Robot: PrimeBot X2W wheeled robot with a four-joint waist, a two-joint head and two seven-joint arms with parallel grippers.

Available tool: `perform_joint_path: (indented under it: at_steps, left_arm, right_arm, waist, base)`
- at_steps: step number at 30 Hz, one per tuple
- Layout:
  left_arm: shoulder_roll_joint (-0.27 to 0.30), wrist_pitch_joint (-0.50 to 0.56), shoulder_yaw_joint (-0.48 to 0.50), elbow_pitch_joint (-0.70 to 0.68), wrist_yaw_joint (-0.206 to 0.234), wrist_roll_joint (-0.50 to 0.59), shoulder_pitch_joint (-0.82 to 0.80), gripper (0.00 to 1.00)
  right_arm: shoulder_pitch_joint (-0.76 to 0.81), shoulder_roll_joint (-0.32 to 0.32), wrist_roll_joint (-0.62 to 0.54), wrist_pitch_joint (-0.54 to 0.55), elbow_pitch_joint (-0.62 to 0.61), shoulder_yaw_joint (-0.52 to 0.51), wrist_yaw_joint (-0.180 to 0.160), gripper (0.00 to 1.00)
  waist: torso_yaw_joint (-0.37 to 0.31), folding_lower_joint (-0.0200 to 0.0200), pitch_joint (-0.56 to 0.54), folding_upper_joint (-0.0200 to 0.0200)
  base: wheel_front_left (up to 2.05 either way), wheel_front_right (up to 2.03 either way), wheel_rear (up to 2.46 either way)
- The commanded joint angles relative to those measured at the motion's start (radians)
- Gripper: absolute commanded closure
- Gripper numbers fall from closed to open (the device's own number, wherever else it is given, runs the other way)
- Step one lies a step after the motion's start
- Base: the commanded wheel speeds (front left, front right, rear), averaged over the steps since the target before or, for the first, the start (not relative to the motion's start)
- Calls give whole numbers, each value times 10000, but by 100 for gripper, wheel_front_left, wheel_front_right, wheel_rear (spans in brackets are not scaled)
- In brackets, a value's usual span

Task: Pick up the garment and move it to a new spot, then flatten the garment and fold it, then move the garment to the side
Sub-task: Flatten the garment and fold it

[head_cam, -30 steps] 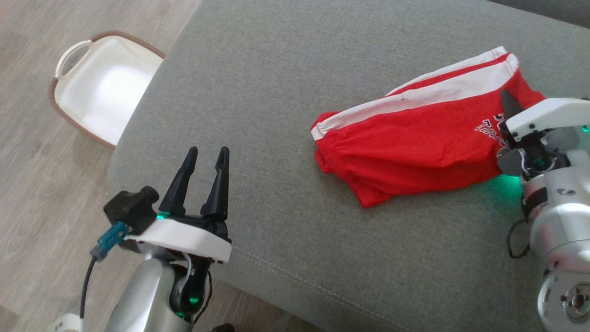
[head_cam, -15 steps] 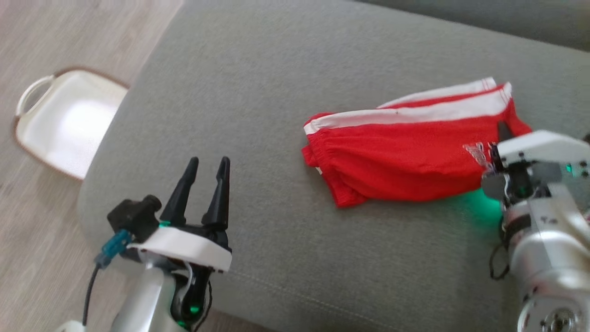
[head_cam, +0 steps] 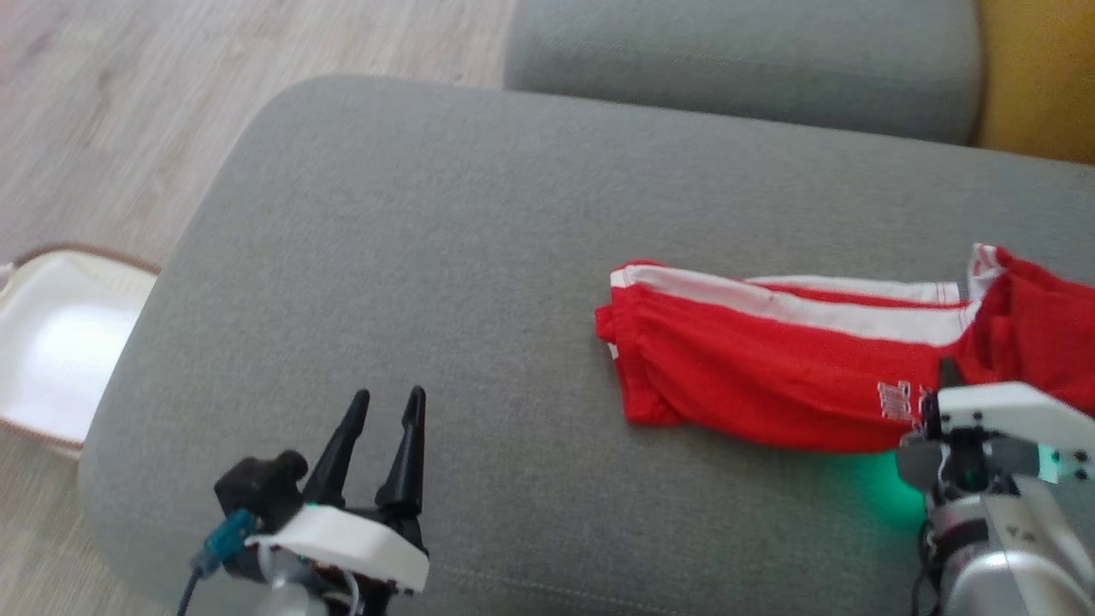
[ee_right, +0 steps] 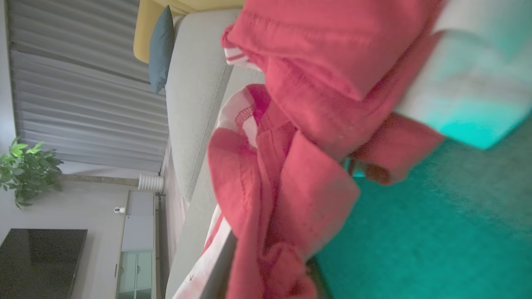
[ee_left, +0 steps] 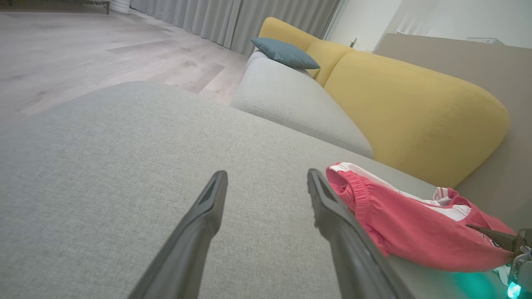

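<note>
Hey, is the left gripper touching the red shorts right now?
Apart. The head view shows a wide stretch of bare grey cushion between the left gripper and the red shorts.

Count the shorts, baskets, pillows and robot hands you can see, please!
Red shorts: 1
White basket: 1
Blue pillow: 1
Robot hands: 2, the left hand and the right hand
Total: 5

A white basket (head_cam: 51,359) stood on the wooden floor (head_cam: 128,103) beside the grey sofa seat (head_cam: 428,257). A blue cushion (ee_left: 284,53) rested against the yellow backrest (ee_left: 415,108).
</note>
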Motion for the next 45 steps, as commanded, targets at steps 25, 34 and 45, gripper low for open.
perform_joint_path:
  at_steps: [25,34,45]
  left_arm:
    - [68,-61,35,-156,-48,372,28,0]
    - [68,-61,-74,-39,-65,330,-72,0]
    - [68,-61,-77,51,-114,303,-104,0]
  right_arm:
    - [1648,68,4202,-1404,-4392,6865,-7,100]
    - [1024,68,4455,-1982,-3428,9493,-7,100]
    - [389,68,4857,-2487,-2572,12075,-7,0]
  waist:
    - [-1,0,-473,-1]
    - [434,0,-424,-1]
    - [788,0,-273,-1]
  base:
    - [0,0,0]
    - [0,0,0]
    - [0,0,0]
